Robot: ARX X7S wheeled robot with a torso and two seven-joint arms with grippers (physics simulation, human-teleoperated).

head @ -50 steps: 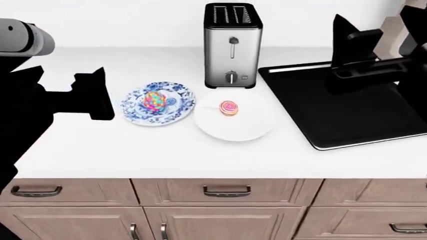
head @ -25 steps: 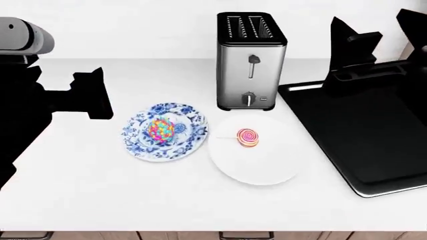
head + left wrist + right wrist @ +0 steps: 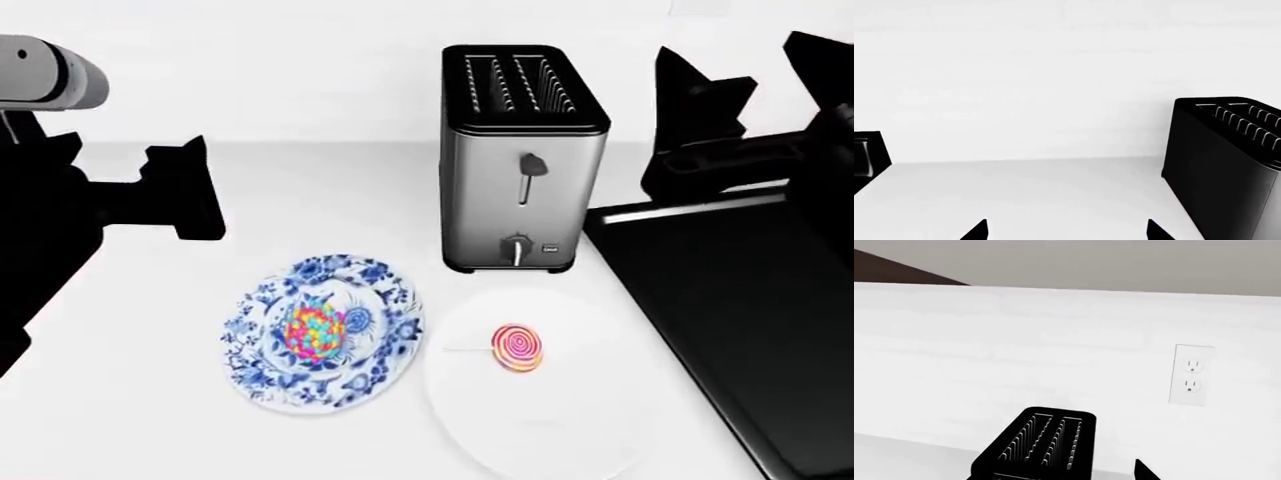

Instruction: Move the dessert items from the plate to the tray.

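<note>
The candy-bead ball [image 3: 311, 330] sits on a blue-and-white patterned plate [image 3: 260, 365]. The swirl lollipop [image 3: 518, 347] lies on a plain white plate [image 3: 534, 425] beside it. The black tray [image 3: 747, 330] lies to the right, partly cut off by the view's edge. My left gripper [image 3: 183, 165] hangs above the counter left of the patterned plate, open and empty; the left wrist view [image 3: 1066, 232] shows its tips wide apart. My right gripper [image 3: 770, 80] is raised over the tray's far end, open and empty. Neither wrist view shows the sweets.
A steel two-slot toaster [image 3: 523, 160] stands behind the plates, to the left of the tray. It also shows in the left wrist view [image 3: 1221, 170] and the right wrist view [image 3: 1041, 450]. A wall outlet [image 3: 1191, 375] is on the white wall behind.
The head view has closed in on the counter: plates, toaster and tray now sit lower and larger, and the cabinet fronts have left the view. Both grippers keep about the same places.
</note>
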